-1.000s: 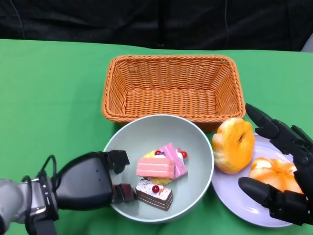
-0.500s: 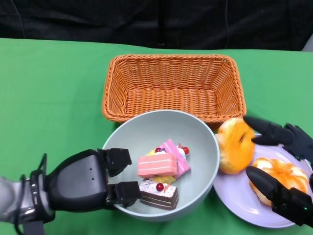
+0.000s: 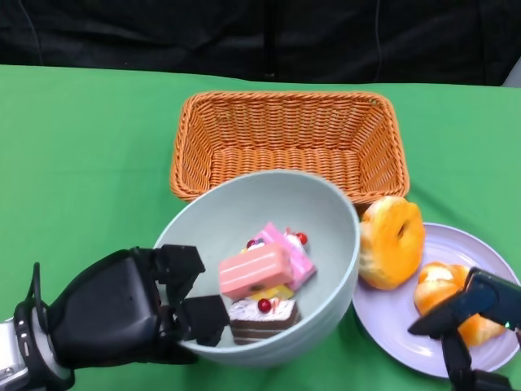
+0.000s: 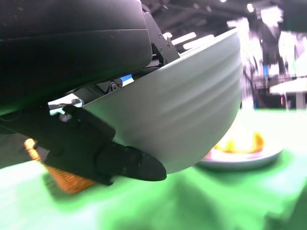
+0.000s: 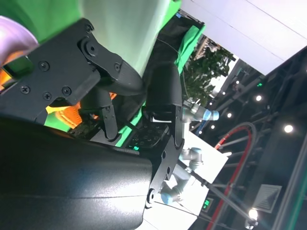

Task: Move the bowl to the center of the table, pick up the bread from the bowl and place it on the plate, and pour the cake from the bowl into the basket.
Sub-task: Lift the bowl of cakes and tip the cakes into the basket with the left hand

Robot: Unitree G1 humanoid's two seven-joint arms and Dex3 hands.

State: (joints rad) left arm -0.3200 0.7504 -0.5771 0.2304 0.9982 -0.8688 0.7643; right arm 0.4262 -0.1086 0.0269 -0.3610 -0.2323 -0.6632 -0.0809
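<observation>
So bread's plated, left hand (image 3: 122, 314) grips the tilted pale green bowl (image 3: 269, 224), right hand (image 3: 472, 314) loose and empty, next tip the cake slices (image 3: 264, 285) into the orange wicker basket (image 3: 289, 142)

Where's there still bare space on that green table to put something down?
Bare green lies left of the basket and beyond its far rim. It is crowded near the front: the left hand holds the bowl beside the plate with two breads.

Glossy black rounded left hand (image 3: 122, 314), silver cuff, black cable loop; screw-studded right hand (image 5: 72, 76).
</observation>
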